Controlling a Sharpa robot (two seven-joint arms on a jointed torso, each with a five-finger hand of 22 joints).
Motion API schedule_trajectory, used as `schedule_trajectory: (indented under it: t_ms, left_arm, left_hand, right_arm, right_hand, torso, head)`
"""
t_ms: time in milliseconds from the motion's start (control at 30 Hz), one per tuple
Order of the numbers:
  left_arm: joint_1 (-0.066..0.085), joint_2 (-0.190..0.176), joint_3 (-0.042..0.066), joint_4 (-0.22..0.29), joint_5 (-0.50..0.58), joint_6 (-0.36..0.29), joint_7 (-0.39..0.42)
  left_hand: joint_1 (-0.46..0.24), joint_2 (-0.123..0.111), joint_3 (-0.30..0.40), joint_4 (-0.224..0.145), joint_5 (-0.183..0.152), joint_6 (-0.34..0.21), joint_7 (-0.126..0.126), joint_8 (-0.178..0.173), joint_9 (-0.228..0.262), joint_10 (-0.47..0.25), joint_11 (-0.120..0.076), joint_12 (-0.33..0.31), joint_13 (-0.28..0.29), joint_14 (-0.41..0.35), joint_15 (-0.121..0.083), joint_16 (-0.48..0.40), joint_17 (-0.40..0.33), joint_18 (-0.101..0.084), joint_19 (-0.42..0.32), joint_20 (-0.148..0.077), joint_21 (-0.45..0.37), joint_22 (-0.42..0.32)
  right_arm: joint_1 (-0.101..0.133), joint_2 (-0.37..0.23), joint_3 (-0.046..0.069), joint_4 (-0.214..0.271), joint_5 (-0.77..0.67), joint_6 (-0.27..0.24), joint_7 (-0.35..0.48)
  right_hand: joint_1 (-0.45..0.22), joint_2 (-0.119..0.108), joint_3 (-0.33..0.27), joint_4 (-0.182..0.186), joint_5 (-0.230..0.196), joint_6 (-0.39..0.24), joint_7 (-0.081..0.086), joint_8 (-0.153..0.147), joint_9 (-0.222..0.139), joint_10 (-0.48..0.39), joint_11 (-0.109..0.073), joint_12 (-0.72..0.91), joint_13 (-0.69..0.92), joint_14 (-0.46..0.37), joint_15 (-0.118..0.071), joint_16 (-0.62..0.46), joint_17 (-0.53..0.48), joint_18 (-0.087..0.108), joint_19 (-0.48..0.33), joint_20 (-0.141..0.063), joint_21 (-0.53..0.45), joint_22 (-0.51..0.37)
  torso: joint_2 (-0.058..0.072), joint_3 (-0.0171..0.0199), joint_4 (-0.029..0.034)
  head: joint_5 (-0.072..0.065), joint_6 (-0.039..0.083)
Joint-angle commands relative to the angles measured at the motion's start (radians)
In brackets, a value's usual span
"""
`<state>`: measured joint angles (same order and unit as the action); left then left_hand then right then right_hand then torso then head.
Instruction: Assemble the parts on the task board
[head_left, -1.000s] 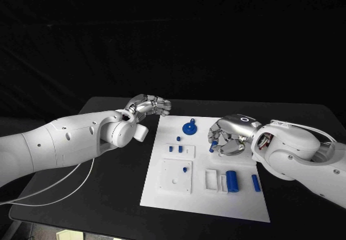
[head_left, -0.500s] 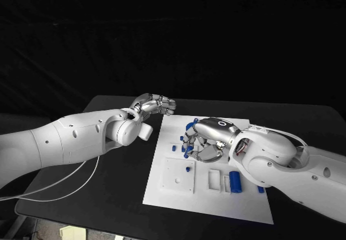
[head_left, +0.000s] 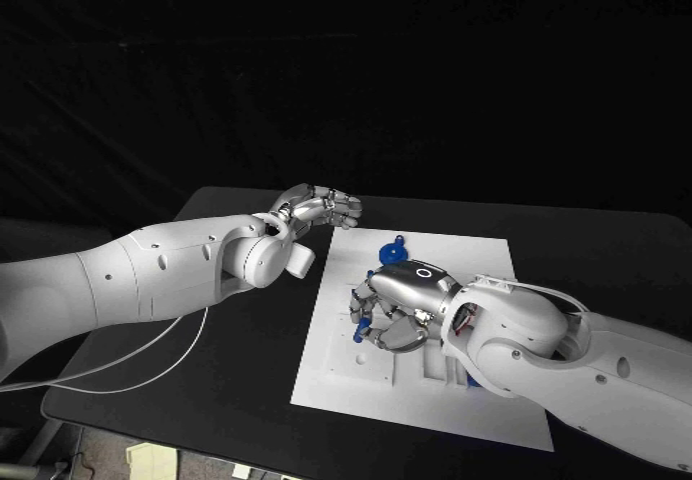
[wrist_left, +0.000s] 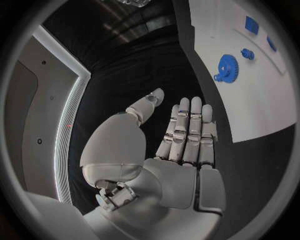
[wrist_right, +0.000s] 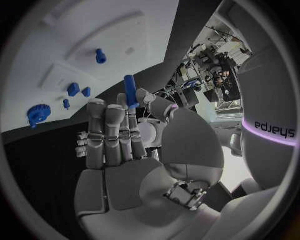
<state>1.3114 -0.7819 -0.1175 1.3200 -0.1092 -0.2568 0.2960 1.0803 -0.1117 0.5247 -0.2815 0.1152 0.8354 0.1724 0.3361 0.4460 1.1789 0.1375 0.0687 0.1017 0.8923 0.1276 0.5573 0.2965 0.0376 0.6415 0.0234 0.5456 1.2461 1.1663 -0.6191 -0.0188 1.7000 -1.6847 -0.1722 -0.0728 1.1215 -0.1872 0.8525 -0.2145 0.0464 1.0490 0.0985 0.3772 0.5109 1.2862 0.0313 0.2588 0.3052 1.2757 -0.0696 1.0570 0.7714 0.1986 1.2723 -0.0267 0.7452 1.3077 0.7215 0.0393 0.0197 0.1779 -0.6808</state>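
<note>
The white task board lies mid-table. My right hand hovers over the board's left-middle part and pinches a blue peg between thumb and fingers. A blue gear stands on the board's far end, just beyond that hand. Over the black table by the board's far left corner, my left hand holds nothing; its fingers are stretched out side by side. That corner of the board and the gear lie ahead of them.
Small blue blocks and a short blue peg in a raised square plate sit on the board under and beside my right hand. A white cable trails from the left arm over the table's left side.
My right hand has carried the blue peg leftward across the board, from its right-middle to its left-middle. The left hand has stayed by the far left corner.
</note>
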Motion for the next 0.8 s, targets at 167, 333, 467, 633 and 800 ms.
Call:
schedule_trajectory:
  t_ms: [167, 333, 467, 633, 800]
  left_arm:
    - [0.001, 0.002, 0.001, 0.003, -0.001, 0.011, 0.012]
    - [0.001, 0.0, 0.001, 0.003, -0.001, 0.011, 0.013]
    - [0.001, 0.0, 0.001, 0.003, -0.001, 0.012, 0.013]
    - [0.001, -0.001, 0.001, 0.003, -0.001, 0.013, 0.012]
    - [0.001, -0.001, 0.001, 0.002, -0.001, 0.013, 0.011]
  left_hand:
    - [-0.003, 0.007, 0.0, -0.002, 0.003, 0.0, -0.002, 0.004, -0.001, -0.004, -0.003, 0.003, -0.001, 0.0, 0.002, -0.007, 0.001, 0.016, 0.002, 0.006, -0.004, 0.001]
    - [-0.003, 0.007, 0.0, -0.002, 0.003, -0.001, -0.002, 0.004, -0.001, -0.004, -0.003, 0.003, -0.001, 0.0, 0.002, -0.008, 0.002, 0.016, 0.002, 0.006, -0.005, 0.002]
    - [-0.003, 0.007, 0.0, -0.002, 0.003, -0.001, -0.002, 0.004, -0.001, -0.004, -0.003, 0.003, -0.001, 0.0, 0.002, -0.008, 0.002, 0.016, 0.002, 0.006, -0.005, 0.002]
    - [-0.003, 0.007, 0.0, -0.002, 0.003, -0.001, -0.002, 0.004, -0.001, -0.004, -0.003, 0.003, -0.001, 0.0, 0.002, -0.008, 0.003, 0.016, 0.002, 0.006, -0.005, 0.002]
    - [-0.003, 0.007, -0.001, -0.002, 0.002, -0.001, -0.001, 0.004, -0.001, -0.004, -0.003, 0.003, -0.001, 0.0, 0.002, -0.009, 0.004, 0.016, 0.002, 0.006, -0.005, 0.002]
  right_arm:
    - [-0.018, 0.006, -0.015, -0.013, -0.044, -0.002, 0.02]
    - [-0.027, 0.012, -0.021, -0.024, -0.06, -0.005, 0.019]
    - [-0.03, 0.013, -0.022, -0.031, -0.067, -0.004, 0.018]
    - [-0.032, 0.012, -0.025, -0.033, -0.069, 0.0, 0.018]
    - [-0.034, 0.012, -0.029, -0.034, -0.069, 0.005, 0.017]
  right_hand:
    - [0.01, 0.006, 0.004, -0.002, 0.002, 0.004, 0.0, 0.005, 0.002, 0.006, -0.005, 0.005, 0.001, -0.009, -0.014, 0.002, 0.001, 0.063, 0.005, -0.008, 0.003, 0.006]
    - [0.01, 0.006, 0.004, -0.005, 0.002, 0.003, 0.0, 0.005, 0.003, 0.006, -0.005, 0.005, 0.002, -0.009, -0.014, 0.001, 0.002, 0.063, 0.005, -0.008, 0.003, 0.006]
    - [0.01, 0.007, 0.004, -0.006, 0.002, 0.003, 0.0, 0.005, 0.004, 0.006, -0.005, 0.005, 0.002, -0.009, -0.014, 0.001, 0.002, 0.063, 0.004, -0.008, 0.003, 0.007]
    - [0.01, 0.007, 0.003, -0.007, 0.002, 0.003, 0.0, 0.006, 0.004, 0.006, -0.005, 0.006, 0.003, -0.009, -0.014, 0.001, 0.002, 0.063, 0.004, -0.009, 0.004, 0.007]
    - [0.01, 0.007, 0.003, -0.008, 0.002, 0.004, 0.0, 0.006, 0.005, 0.006, -0.005, 0.006, 0.004, -0.009, -0.014, 0.001, 0.002, 0.063, 0.004, -0.009, 0.004, 0.007]
  torso:
    - [0.0, 0.0013, -0.0006]
    - [0.0, 0.0026, -0.0012]
    - [0.0, 0.002, -0.0017]
    - [0.0, 0.0021, -0.001]
    - [0.0, 0.0013, -0.0015]
  head:
    - [0.005, -0.003]
    - [0.009, -0.007]
    - [0.01, -0.008]
    - [0.013, -0.012]
    - [0.013, -0.014]
